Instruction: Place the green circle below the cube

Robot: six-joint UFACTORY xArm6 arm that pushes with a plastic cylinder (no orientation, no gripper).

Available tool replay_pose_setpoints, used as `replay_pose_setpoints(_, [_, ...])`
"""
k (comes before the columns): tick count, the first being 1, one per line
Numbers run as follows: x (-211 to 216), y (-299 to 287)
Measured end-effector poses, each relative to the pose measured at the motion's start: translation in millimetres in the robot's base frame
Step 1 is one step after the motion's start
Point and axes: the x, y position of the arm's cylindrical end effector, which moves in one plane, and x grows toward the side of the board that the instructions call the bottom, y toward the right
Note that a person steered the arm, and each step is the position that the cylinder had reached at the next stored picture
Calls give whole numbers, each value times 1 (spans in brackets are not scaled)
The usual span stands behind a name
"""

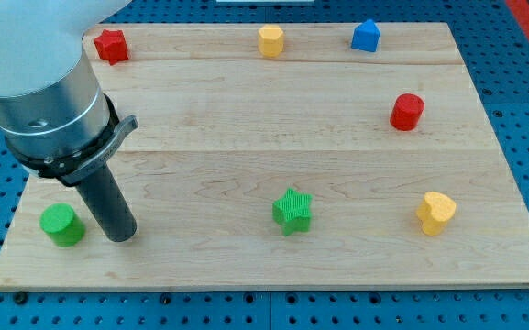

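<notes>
Wooden board, green circle just left of my tip

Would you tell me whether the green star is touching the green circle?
No, the green star sits apart near the bottom middle, while the green circle lies at the bottom left beside my tip.

Pale wood, matt plastic, brushed metal

The board is light, smooth wood with fine grain and visible plank seams. The green circle and green star look like matt plastic. The arm's collar is brushed grey metal; the rod is dark and dull.
</notes>
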Motion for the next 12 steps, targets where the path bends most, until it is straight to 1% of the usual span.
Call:
replay_pose_setpoints(2, [-6, 0])
replay_pose_setpoints(3, [-21, 6])
replay_pose_setpoints(4, [-27, 15])
replay_pose_setpoints(5, [22, 51])
replay_pose_setpoints(6, [40, 10])
replay_pose_setpoints(7, [37, -97])
replay_pose_setpoints(8, [5, -77])
replay_pose_setpoints(9, [-8, -79])
replay_pose_setpoints(10, [23, -54])
replay_pose_setpoints(11, [4, -21])
replay_pose_setpoints(12, [-16, -45])
